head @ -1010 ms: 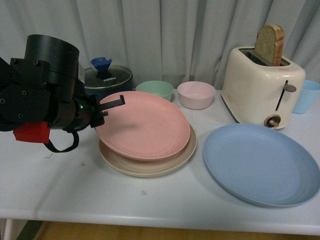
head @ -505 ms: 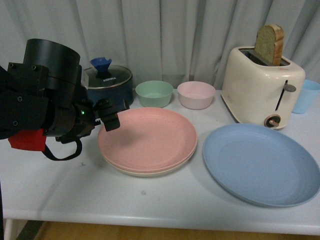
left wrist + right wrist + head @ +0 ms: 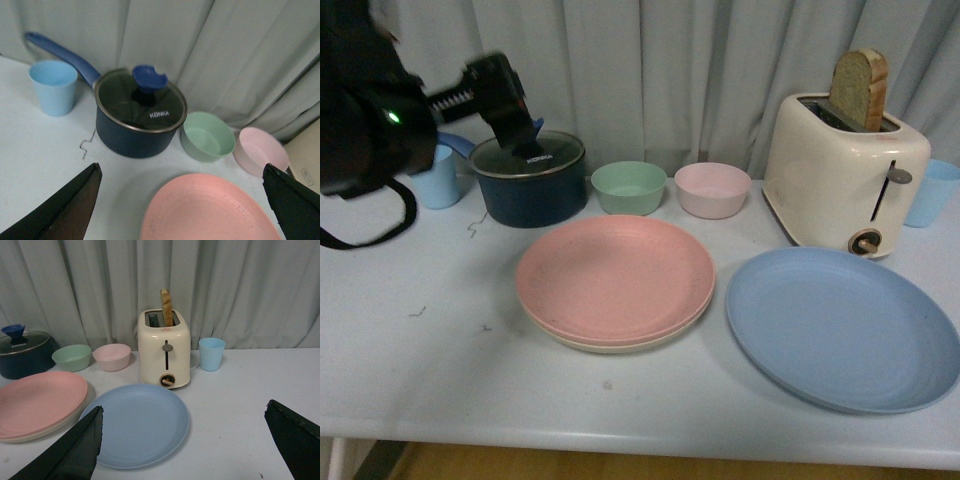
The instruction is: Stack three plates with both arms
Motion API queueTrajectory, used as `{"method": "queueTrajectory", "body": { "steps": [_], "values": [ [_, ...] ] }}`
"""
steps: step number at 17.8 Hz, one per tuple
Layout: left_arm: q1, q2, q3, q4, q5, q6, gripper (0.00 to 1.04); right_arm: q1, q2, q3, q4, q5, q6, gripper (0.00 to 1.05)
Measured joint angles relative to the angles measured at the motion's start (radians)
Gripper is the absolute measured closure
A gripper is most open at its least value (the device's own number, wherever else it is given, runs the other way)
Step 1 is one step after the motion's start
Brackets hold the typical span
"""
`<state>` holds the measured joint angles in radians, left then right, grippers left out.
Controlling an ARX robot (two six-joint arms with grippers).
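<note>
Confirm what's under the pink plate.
The beige plate lies under the pink plate, nested. Only its rim shows, along the front and right edges. Its centre is covered, so anything between them cannot be seen.

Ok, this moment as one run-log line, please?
pink plate on beige plate | blue plate unstacked | left gripper open, empty | right gripper open, empty

Toaster (image 3: 845,175) with bread (image 3: 861,88), lidded saucepan (image 3: 530,182)
</note>
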<state>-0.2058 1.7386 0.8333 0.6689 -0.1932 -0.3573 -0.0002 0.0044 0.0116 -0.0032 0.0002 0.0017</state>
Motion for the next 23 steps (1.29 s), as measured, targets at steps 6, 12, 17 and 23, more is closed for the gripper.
{"method": "queueTrajectory", "body": {
  "steps": [6,12,17,23],
  "values": [
    [0.036,-0.357,-0.317,0.229,0.027,0.248,0.34,0.000,0.000,0.000,0.000,0.000,0.000,0.06],
    [0.120,-0.624,-0.613,0.230,0.105,0.341,1.03,0.000,0.000,0.000,0.000,0.000,0.000,0.06],
    [0.211,-0.800,-0.716,0.146,0.183,0.342,1.03,0.000,0.000,0.000,0.000,0.000,0.000,0.06],
    [0.206,-0.978,-0.821,0.047,0.192,0.343,1.03,0.000,0.000,0.000,0.000,0.000,0.000,0.06]
  ]
}}
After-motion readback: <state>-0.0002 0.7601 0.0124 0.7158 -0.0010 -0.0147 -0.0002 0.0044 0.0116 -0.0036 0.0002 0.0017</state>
